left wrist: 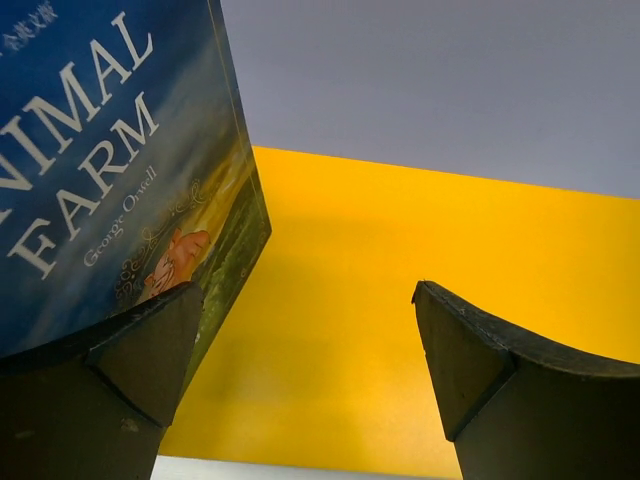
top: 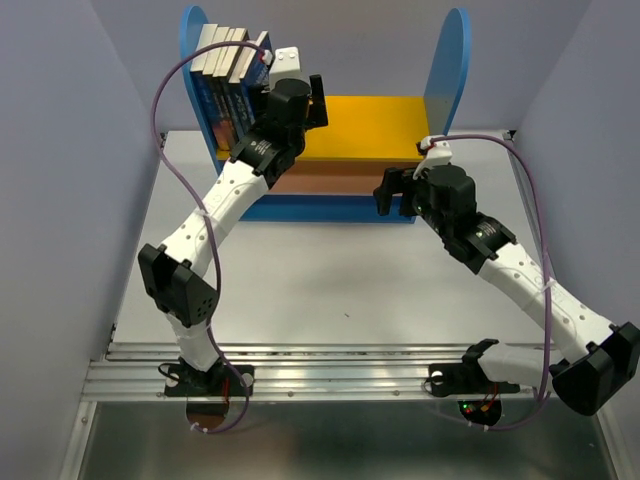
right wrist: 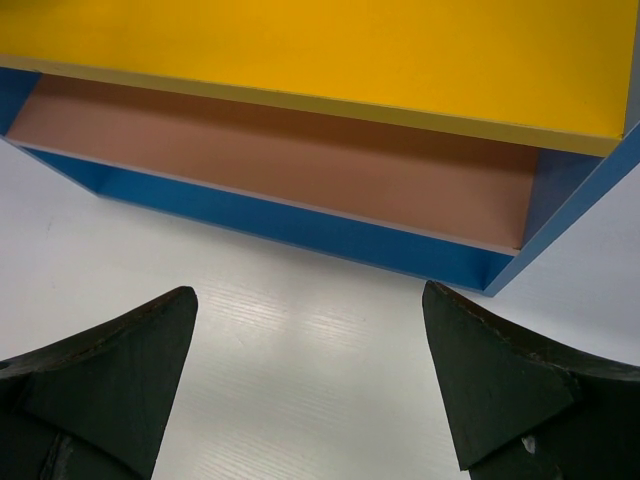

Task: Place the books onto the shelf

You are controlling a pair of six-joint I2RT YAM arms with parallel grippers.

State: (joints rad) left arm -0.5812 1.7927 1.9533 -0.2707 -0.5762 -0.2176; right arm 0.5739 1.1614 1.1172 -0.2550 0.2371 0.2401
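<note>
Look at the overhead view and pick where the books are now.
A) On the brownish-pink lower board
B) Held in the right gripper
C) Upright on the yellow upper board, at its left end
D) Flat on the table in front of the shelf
C: the books stand in a row on the yellow upper board, packed against the left side panel.

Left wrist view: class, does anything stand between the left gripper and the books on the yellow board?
Nothing visible does. The left gripper is open, and the nearest of the books stands close beside one finger; only bare yellow board shows between the fingers.
</note>
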